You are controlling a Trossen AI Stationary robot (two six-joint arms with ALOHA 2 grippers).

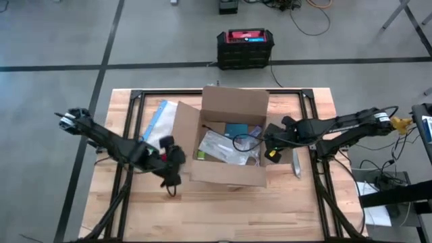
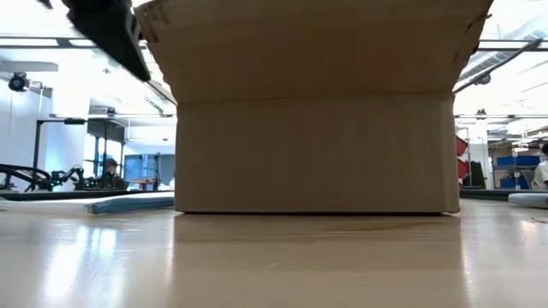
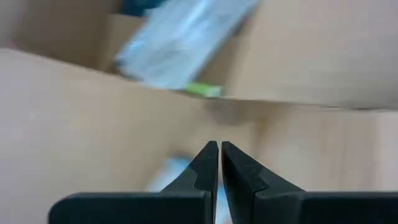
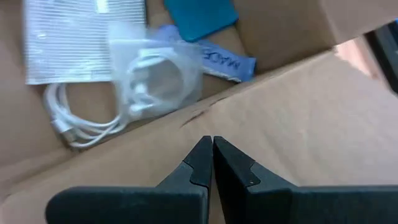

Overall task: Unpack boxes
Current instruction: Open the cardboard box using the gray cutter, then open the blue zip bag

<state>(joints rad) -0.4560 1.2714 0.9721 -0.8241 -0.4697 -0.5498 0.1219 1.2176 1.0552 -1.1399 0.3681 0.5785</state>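
Closed left hand point(image 3: 219, 163) over box point(image 3: 81, 118)

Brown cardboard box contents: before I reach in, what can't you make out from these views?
- Low view: the brown corrugated cardboard box fills the middle of the frame; its near wall hides everything inside.
- High view: the small teal item and the silvery plastic pouch are too small to identify.
- Left wrist view: the pouch is blurred.
- Right wrist view: the blue label is cut short by the box's flap.

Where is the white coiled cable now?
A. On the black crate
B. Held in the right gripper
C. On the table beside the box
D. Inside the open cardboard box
D: the white coiled cable lies on the floor of the open cardboard box, beyond the shut, empty right gripper.
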